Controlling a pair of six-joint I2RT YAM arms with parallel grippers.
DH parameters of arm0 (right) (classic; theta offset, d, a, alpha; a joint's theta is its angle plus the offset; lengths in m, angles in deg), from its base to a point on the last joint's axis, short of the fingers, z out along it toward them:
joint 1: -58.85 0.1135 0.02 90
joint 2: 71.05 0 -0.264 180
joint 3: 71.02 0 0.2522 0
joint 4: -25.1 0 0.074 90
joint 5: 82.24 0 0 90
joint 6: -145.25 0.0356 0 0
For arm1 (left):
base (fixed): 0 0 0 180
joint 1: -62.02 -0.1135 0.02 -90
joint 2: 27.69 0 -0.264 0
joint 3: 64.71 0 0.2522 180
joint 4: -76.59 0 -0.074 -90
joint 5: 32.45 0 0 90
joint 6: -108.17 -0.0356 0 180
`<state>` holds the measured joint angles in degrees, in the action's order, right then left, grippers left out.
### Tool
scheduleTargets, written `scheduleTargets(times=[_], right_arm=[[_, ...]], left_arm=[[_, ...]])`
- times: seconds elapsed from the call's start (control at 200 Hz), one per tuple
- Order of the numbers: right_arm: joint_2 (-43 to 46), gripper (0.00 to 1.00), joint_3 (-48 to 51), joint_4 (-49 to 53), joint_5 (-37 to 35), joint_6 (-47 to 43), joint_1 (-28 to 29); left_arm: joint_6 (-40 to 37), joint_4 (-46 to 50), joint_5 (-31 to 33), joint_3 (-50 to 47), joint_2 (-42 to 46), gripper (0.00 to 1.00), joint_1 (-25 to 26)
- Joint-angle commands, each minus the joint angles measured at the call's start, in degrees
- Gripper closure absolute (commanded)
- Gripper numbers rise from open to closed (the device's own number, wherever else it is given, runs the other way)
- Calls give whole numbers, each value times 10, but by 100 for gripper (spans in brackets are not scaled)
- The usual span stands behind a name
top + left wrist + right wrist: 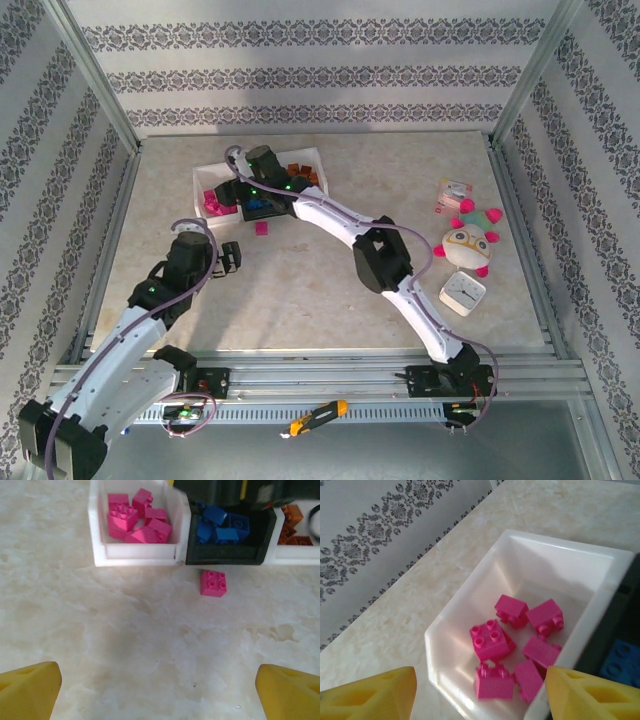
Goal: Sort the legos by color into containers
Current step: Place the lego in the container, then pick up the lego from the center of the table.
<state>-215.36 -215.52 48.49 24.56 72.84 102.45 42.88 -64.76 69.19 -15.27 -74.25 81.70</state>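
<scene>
Your left gripper (159,692) hangs well above bare table (100,630), jaws spread wide, nothing between them. One loose pink brick (213,583) lies studs up on the table, just on the near side of the black tray (225,557) and toward its left part, well apart from that gripper. The left white tray (100,540) holds a heap of pink bricks (137,517). The black tray holds blue bricks (220,527). The right white tray (295,555) holds brown-orange bricks (292,527). The three trays sit side by side in a row at the far left of the table. Your right gripper (479,692) is above the left white tray, jaws spread and empty, with pink bricks below it. The plush toy (468,243) and packet (453,195) lie well apart on the right.
</scene>
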Motion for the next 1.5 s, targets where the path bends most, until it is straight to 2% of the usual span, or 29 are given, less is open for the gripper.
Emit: scheduleTargets(times=[0.0, 0.185, 0.32, 0.565, 0.715, 0.954, 1.309, 1.494], right_arm=[[118, 30, 101, -78, -8, -2, -14], [276, 28, 354, -165, -33, 17, -42], [385, 27, 504, -179, -50, 11, -61], [543, 26, 678, -163, -76, 10, -73], [596, 26, 733, -156, -93, 26, -72], [639, 26, 764, -144, -122, 36, -69], [671, 25, 791, -128, -150, 44, -73], [672, 26, 793, -129, -154, 46, -74]], left_arm=[[-22, -44, -35, 14, -27, 1, -8], [-28, -84, -49, 36, -110, 1, -6], [-36, -90, -59, 86, -209, 1, -1], [-22, -36, -58, 225, -396, 0, 5], [-20, 6, -73, 319, -504, 1, 5], [-21, 57, -69, 429, -631, 12, 4], [21, 96, -68, 478, -702, 33, 4], [52, 108, -72, 479, -710, 38, 4]])
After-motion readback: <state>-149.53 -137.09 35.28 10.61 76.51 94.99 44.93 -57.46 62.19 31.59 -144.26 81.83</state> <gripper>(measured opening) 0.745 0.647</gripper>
